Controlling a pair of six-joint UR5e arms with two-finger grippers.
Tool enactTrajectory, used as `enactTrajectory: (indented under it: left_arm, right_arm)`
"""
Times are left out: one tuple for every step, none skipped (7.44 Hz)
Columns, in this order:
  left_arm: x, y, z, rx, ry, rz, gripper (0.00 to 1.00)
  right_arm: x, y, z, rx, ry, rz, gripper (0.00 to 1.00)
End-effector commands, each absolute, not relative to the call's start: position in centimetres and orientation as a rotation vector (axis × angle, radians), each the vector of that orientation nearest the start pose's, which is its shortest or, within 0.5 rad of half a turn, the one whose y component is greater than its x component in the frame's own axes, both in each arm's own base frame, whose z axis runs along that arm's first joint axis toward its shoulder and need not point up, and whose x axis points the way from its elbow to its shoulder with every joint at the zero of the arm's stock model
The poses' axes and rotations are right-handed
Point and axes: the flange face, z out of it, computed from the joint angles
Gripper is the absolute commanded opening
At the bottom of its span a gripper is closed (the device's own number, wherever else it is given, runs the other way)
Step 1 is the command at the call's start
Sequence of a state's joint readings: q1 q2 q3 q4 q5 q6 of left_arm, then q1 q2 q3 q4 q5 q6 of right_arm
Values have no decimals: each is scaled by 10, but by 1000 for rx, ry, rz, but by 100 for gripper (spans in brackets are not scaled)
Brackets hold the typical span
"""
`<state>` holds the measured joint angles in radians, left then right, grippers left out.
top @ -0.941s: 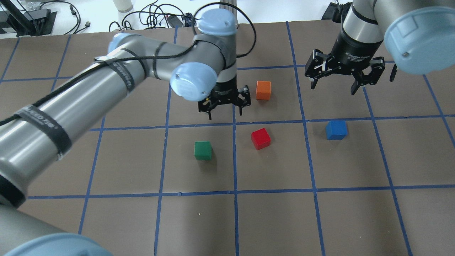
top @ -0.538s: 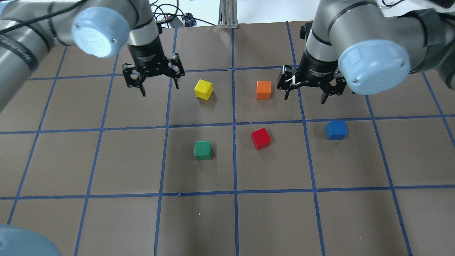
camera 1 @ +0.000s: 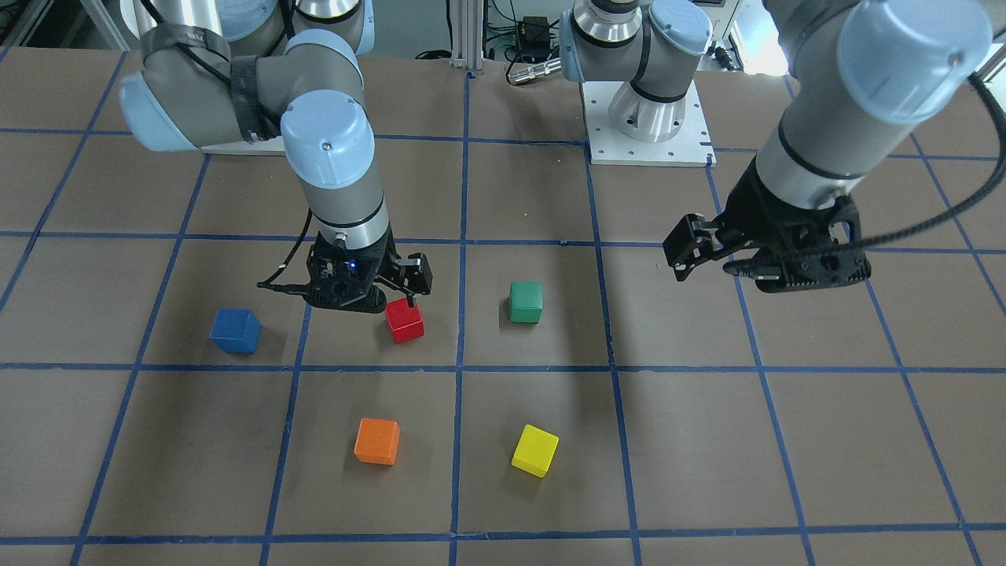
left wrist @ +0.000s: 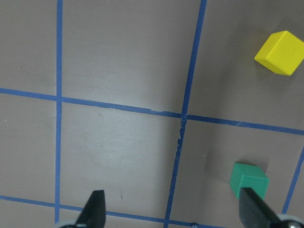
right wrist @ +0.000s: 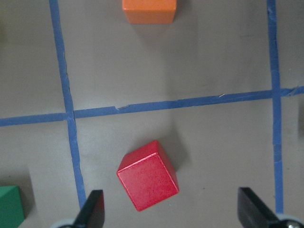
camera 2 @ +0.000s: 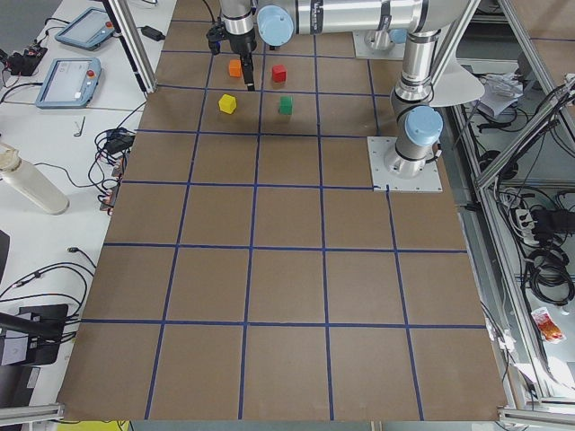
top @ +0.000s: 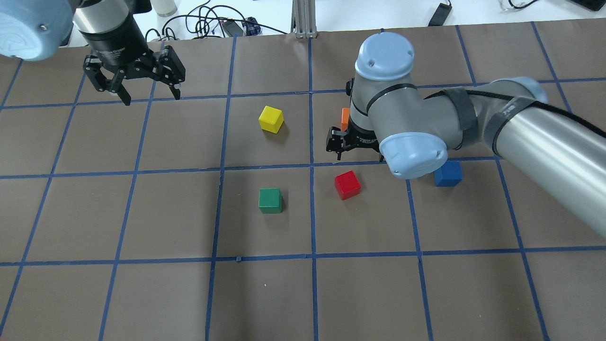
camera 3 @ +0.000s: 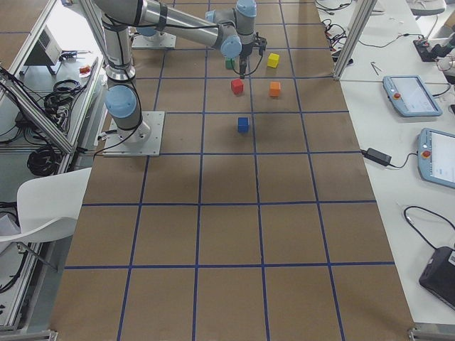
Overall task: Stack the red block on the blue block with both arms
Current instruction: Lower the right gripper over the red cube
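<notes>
I look at a table point(camera 3: 227, 234) covered with brown paper, divided in squares by blue tape lines point(camera 3: 201, 206). Beside it stands a white bench point(camera 3: 370, 99) carrying 2 grey tablets point(camera 3: 407, 94). On the other side are a white chair point(camera 3: 43, 206) and black cables point(camera 3: 65, 89). An aluminium post point(camera 3: 353, 35) rises at the edge. The light is even and the shadows are soft.

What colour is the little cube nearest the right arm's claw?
The cube is bright red, clearest in the right wrist-mounted view.

Five blocks point(camera 1: 405, 321) point(camera 1: 235, 331) point(camera 1: 525, 303) point(camera 1: 376, 441) point(camera 1: 535, 450), two arms point(camera 1: 338, 157) point(camera 1: 817, 149), two grippers point(top: 151, 97) point(right wrist: 171, 211).
</notes>
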<state>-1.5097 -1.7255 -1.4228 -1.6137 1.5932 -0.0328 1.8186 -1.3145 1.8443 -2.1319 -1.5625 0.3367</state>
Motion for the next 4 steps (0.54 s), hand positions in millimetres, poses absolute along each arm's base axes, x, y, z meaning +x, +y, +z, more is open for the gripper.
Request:
enactTrajectory:
  left_arm:
    - [-110, -538, 492, -65, 3204, 26, 100]
    - [-111, -531, 471, -73, 3201, 75, 99]
    - [-109, -529, 460, -52, 3198, 0, 100]
    - [-109, -523, 451, -53, 3197, -23, 100]
  right_arm:
    - [274, -493, 234, 108, 3123, -55, 100]
    - [274, -491, 230, 110, 3118, -63, 100]
    - [277, -491, 227, 106, 3103, -90, 100]
    - [277, -492, 225, 113, 3103, -85, 100]
